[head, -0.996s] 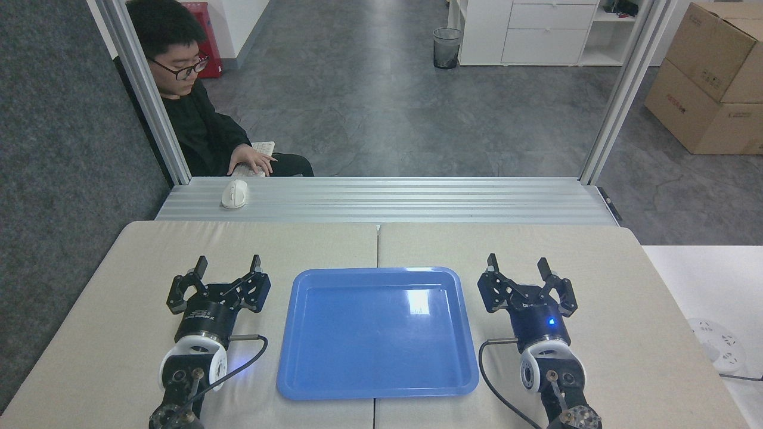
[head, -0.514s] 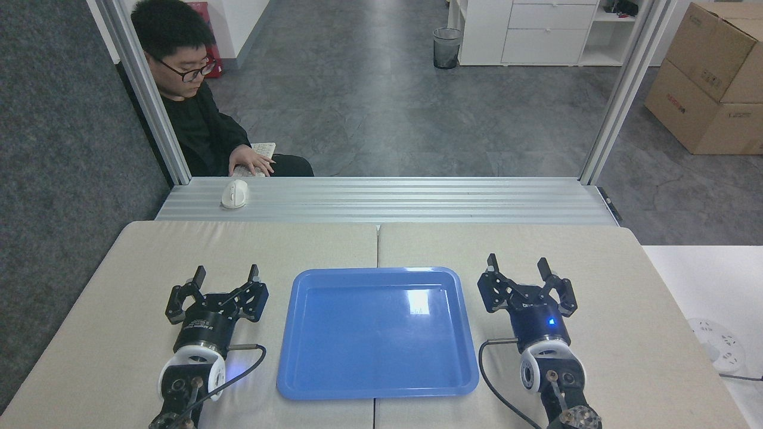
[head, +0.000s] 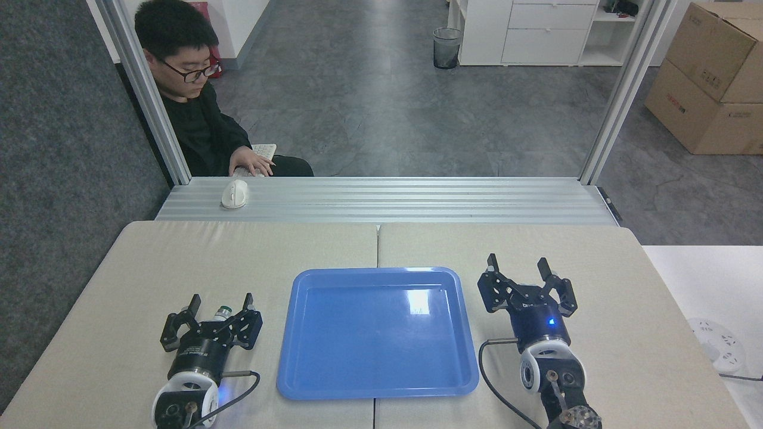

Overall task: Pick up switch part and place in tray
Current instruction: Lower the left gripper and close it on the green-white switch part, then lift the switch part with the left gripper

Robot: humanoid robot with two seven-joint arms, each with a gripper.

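The blue tray [head: 310, 381] lies in the middle of the table with nothing in it. Left of it, the switch part [head: 222, 312] rests on the table, a bit of its whitish body and its dark green round end showing between the two spread fingers of my left gripper [head: 221, 300]. That gripper is open above the part without closing on it. My right gripper [head: 517, 264] hovers right of the tray, open and holding nothing.
A person sits beyond the table's far left, a hand [head: 253, 161] on a keyboard. A white mouse [head: 234, 193] rests on the ribbed metal ledge [head: 417, 199] behind the table. A white round item [head: 718, 347] lies on the side table at right.
My left gripper has drawn back toward me and lower, uncovering the switch part between its fingers. The right arm has stayed still. The person has shifted slightly.
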